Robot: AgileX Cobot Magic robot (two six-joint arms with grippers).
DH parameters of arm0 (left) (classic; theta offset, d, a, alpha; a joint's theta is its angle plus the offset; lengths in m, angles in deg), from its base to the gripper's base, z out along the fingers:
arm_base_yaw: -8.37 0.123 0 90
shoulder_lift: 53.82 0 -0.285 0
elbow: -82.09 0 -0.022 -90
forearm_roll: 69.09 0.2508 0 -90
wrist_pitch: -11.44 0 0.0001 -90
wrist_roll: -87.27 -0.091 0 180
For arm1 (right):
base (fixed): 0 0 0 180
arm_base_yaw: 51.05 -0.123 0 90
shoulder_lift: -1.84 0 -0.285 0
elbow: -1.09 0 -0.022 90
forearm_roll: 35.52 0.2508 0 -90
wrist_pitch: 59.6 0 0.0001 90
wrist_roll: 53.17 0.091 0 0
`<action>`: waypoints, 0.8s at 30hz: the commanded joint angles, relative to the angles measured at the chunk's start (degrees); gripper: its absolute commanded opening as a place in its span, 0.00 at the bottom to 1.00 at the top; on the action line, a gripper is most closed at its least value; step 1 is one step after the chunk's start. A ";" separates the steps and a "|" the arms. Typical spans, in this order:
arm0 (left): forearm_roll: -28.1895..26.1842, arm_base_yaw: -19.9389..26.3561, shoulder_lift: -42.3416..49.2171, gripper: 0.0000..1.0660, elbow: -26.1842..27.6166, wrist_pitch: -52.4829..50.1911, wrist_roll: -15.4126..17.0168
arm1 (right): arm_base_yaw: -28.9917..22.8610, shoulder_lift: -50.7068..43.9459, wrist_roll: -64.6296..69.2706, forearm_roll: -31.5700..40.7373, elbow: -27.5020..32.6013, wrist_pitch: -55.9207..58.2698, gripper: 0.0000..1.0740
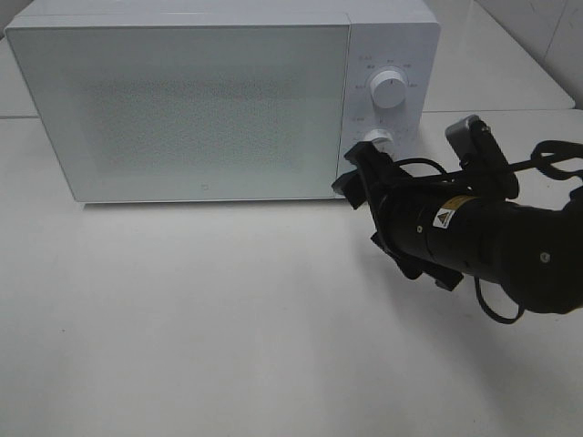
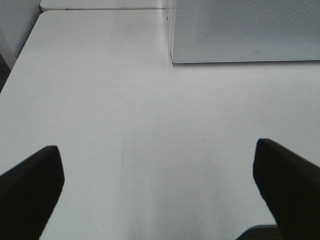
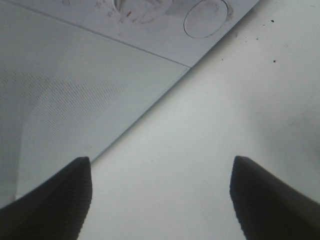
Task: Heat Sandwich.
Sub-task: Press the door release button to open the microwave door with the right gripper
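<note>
One shut microwave [image 1: 200,100], long axis left-right.

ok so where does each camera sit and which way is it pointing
exterior high: up high, looking down at the microwave front and table; right arm shows, right claw near the lower knob.
left wrist: on the left arm, high over the table, facing the microwave's corner; open left claw shows.
right wrist: on the right arm, close to the microwave's door and panel; open right claw shows.
shared: all three see microwave and table.
</note>
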 commanded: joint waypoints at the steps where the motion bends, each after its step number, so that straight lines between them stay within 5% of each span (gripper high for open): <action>1: -0.63 0.00 1.26 0.92 -0.06 -0.74 -0.17 | 0.17 -2.86 -9.91 -0.57 0.00 6.42 0.70; 12: -0.63 0.00 1.26 0.92 -0.06 -0.74 -0.17 | 0.17 -10.66 -35.92 -0.57 0.00 26.76 0.70; 24: -0.63 0.00 1.26 0.92 -0.06 -0.74 -0.17 | 0.17 -18.79 -46.24 -3.21 -0.97 46.98 0.70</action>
